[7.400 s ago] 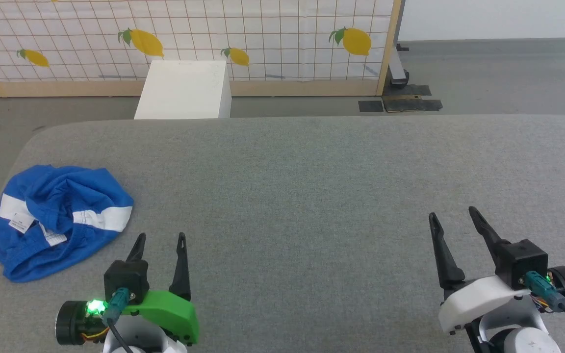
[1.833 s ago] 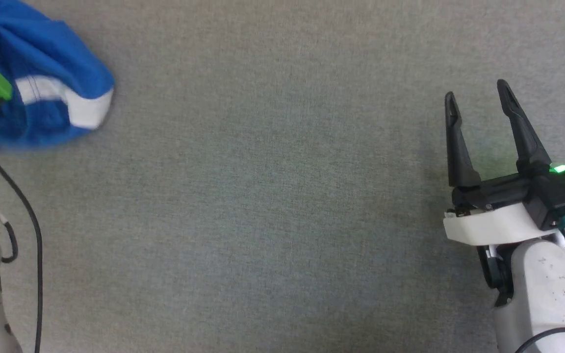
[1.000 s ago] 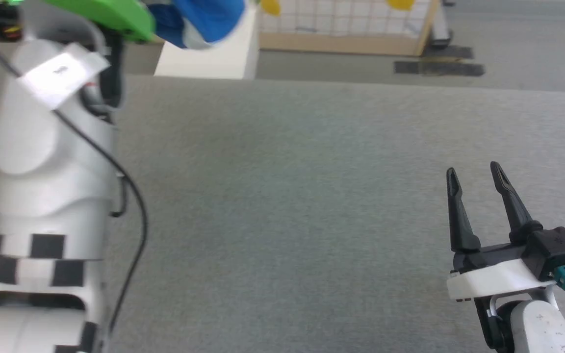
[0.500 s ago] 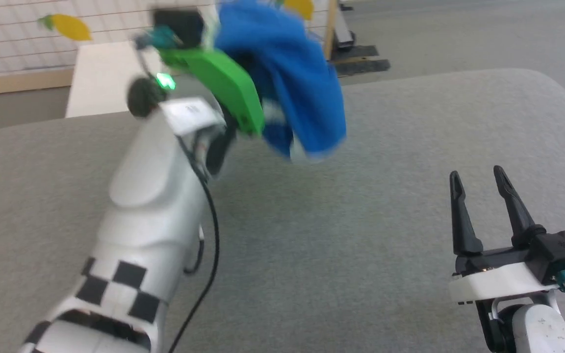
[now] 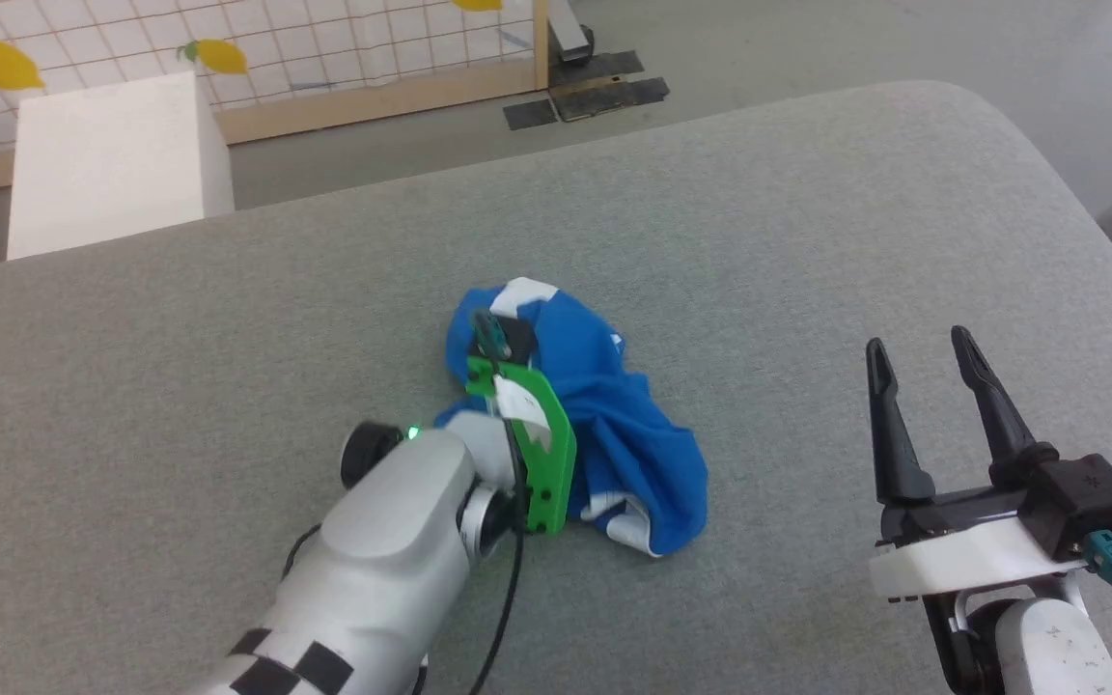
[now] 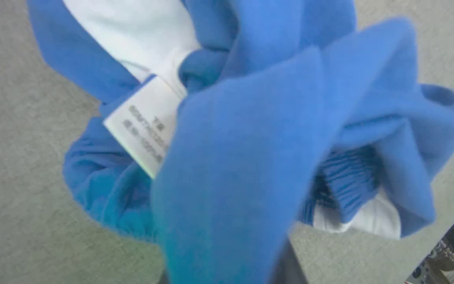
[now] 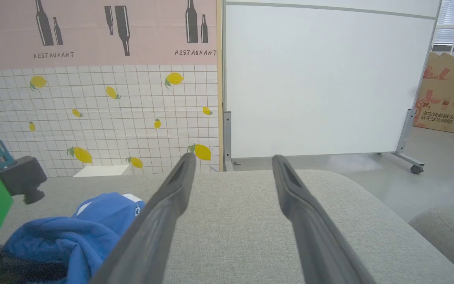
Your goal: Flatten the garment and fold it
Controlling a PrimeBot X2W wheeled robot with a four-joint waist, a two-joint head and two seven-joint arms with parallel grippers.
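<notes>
Open grey surface (image 5: 807, 222) around garment (image 5: 628, 434); left arm (image 5: 392, 541) alongside.

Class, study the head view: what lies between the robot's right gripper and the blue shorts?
Nothing lies there. In the head view, the stretch between the right gripper and the shorts is bare grey cushion surface.

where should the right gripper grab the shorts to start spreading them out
Probably the white-striped hem corner of the garment, approached from the robot's right: that edge lies loose, nearest the open right gripper, while the left gripper covers the other side.
</notes>
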